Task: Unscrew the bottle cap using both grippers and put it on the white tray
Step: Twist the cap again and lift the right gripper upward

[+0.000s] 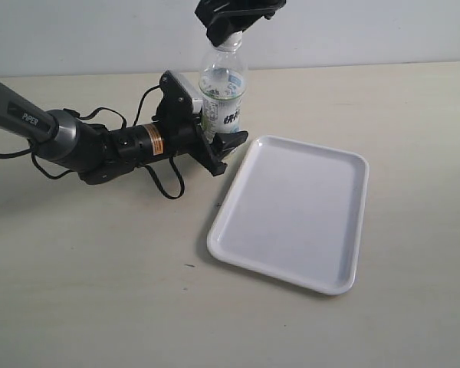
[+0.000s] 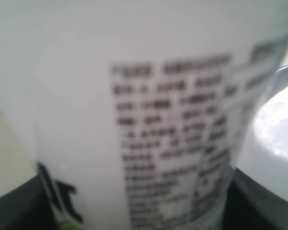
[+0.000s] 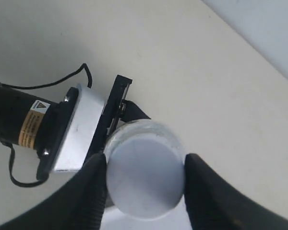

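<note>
The clear bottle (image 1: pixel 224 86) stands upright on the table, just off the far left corner of the white tray (image 1: pixel 291 211). My left gripper (image 1: pixel 215 129) comes in from the side and is shut on the bottle's labelled body. In the left wrist view the blurred label of the bottle (image 2: pixel 149 120) fills the picture, with the dark jaws of the left gripper (image 2: pixel 134 208) at either side. My right gripper (image 1: pixel 234 23) hangs over the bottle top. The right wrist view has the white bottle cap (image 3: pixel 141 179) between the black fingers (image 3: pixel 93 191) of the right gripper (image 3: pixel 145 175), which press its rim.
The left arm (image 1: pixel 77 142) and its loose black cables lie low across the table to the left of the bottle. The tray holds nothing. Bare beige table surrounds the tray, with a pale wall behind.
</note>
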Robot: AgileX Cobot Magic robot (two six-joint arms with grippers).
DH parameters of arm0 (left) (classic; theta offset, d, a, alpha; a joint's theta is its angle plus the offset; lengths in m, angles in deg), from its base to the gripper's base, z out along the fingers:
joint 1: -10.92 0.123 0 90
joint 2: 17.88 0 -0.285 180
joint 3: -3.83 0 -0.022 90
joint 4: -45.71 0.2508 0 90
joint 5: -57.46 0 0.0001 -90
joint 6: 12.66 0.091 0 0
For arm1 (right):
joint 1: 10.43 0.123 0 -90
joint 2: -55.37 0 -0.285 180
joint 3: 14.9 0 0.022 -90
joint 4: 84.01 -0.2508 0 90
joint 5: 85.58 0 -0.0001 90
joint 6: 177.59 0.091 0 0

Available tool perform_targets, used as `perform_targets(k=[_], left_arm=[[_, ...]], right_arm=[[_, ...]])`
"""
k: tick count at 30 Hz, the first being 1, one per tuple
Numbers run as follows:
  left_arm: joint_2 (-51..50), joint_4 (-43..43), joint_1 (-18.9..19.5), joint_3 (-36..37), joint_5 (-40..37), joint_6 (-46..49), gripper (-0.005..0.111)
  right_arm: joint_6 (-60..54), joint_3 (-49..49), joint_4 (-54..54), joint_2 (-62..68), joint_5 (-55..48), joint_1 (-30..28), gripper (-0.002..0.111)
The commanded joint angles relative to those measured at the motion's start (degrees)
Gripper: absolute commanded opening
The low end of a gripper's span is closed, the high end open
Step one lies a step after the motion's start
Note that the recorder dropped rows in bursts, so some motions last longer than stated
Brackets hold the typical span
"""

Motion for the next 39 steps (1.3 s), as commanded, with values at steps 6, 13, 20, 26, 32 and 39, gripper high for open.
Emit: perform_targets(k=[6, 13, 20, 26, 32, 39], left_arm=[[0.6, 0.7, -0.4, 0.0, 0.4, 0.1, 0.000], [0.6, 0.7, -0.4, 0.0, 0.4, 0.0, 0.000], [0.6, 0.7, -0.4, 0.0, 0.7, 0.0, 0.000], [0.6, 0.7, -0.3, 0.0, 1.6, -1.7, 0.000], [0.6, 0.7, 0.7, 0.0, 3.3, -5.0, 0.000], [0.6, 1.5, 1.3, 0.0, 5.0, -7.4, 0.000]], right_arm=[[-28.8, 0.4, 0.5, 0.0, 2.1, 0.1, 0.000], [-40.1, 0.4, 0.3, -0.2, 2.1, 0.1, 0.000], [-35.4, 0.4, -1.1, -3.1, 2.3, 0.1, 0.000], [-24.3, 0.4, -2.7, -5.1, 2.0, 0.1, 0.000], [-13.9, 0.2, -2.1, -5.9, 1.9, 0.0, 0.000], [-4.9, 0.1, 2.1, -7.1, -1.7, -0.3, 0.000]])
